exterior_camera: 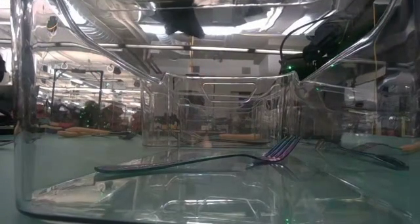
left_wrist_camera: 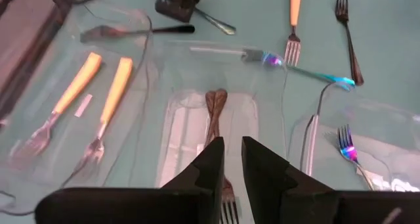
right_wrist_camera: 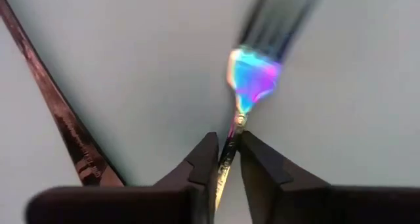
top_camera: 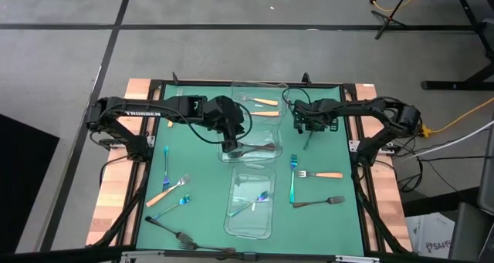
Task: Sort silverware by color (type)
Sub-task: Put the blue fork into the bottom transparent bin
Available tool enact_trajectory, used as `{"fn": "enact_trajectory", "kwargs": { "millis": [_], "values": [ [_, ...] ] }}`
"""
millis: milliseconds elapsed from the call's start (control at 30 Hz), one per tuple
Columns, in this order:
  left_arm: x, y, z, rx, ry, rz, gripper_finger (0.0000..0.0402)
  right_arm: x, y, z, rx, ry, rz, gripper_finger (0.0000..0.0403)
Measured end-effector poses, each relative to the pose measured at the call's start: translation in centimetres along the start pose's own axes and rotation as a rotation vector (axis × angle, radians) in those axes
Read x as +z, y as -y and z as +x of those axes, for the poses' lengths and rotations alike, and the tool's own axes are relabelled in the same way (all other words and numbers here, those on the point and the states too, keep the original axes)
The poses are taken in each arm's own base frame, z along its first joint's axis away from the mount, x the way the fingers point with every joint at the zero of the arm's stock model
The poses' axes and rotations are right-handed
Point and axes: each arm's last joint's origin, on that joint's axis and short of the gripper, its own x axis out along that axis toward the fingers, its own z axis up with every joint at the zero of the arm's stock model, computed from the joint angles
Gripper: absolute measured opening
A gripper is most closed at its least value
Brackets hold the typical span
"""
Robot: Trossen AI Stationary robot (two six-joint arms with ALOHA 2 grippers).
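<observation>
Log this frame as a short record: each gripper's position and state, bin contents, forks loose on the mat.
left gripper: over the middle clear bin, fingers narrowly apart above dark forks
right gripper: closing on an iridescent fork, near the far right of the mat
far bin: orange-handled forks
near bin: iridescent fork
loose on mat: several forks of all three kinds

Green mat table (top_camera: 201, 186), wood edges. Three clear containers (top_camera: 251, 205) in middle column on mat. Loose forks directly on mat: orange-handled fork (top_camera: 320, 174), dark fork (top_camera: 316, 203), iridescent fork (top_camera: 293, 178) right side; orange-handled, teal, dark forks left-front.
</observation>
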Motion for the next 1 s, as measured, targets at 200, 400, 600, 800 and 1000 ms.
{"fn": "enact_trajectory", "kwargs": {
  "millis": [200,400,600,800,1000],
  "values": [
    [-0.4,-0.3,-2.8,0.050,-0.004,-0.001,0.0048,0.0,0.0,0.0,-0.004,-0.001,-0.006,0.0011],
    [-1.1,-0.6,-6.6,0.082,0.023,-0.004,0.0048,0.0,0.1,0.0,-0.005,-0.002,-0.029,0.0005],
    [-2.2,-0.5,-9.9,0.115,0.058,0.001,0.0048,0.0,0.1,0.0,-0.008,-0.005,-0.099,0.0002],
    [-5.5,-0.2,-11.2,0.146,0.098,-0.044,0.0048,-0.1,0.1,0.0,-0.001,-0.019,-0.163,0.0001],
    [-9.2,0.1,-11.3,0.115,0.141,-0.110,0.0048,-0.1,0.1,0.0,0.002,-0.020,-0.208,0.0001]
  ]
}}
